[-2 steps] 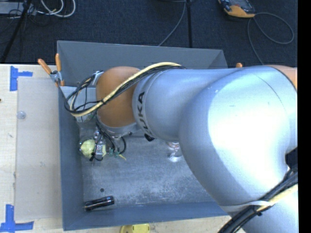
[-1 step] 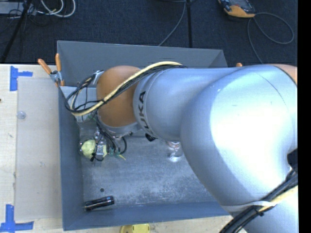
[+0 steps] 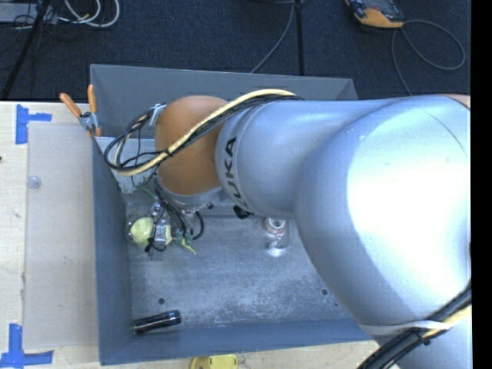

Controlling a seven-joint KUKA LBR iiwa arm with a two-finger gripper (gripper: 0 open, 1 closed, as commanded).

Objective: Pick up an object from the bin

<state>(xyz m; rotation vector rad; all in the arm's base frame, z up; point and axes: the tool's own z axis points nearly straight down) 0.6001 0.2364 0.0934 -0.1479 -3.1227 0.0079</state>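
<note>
My gripper (image 3: pixel 160 235) reaches down at the left side of the bin, under the arm's orange cover. Its tips sit right beside a small yellow-green round thing (image 3: pixel 141 230) with a green leafy bit (image 3: pixel 185 241) sticking out to the right. Whether that thing lies between the tips or just next to them I cannot tell. A black marker-like stick (image 3: pixel 156 322) lies near the bin's front left corner, well below the gripper. A small clear, shiny object (image 3: pixel 275 234) stands in the middle of the bin, to the gripper's right.
The big silver arm covers the right half and back of the bin. Cables loop round the orange cover above the gripper. The bin's left wall is close to the yellow-green thing.
</note>
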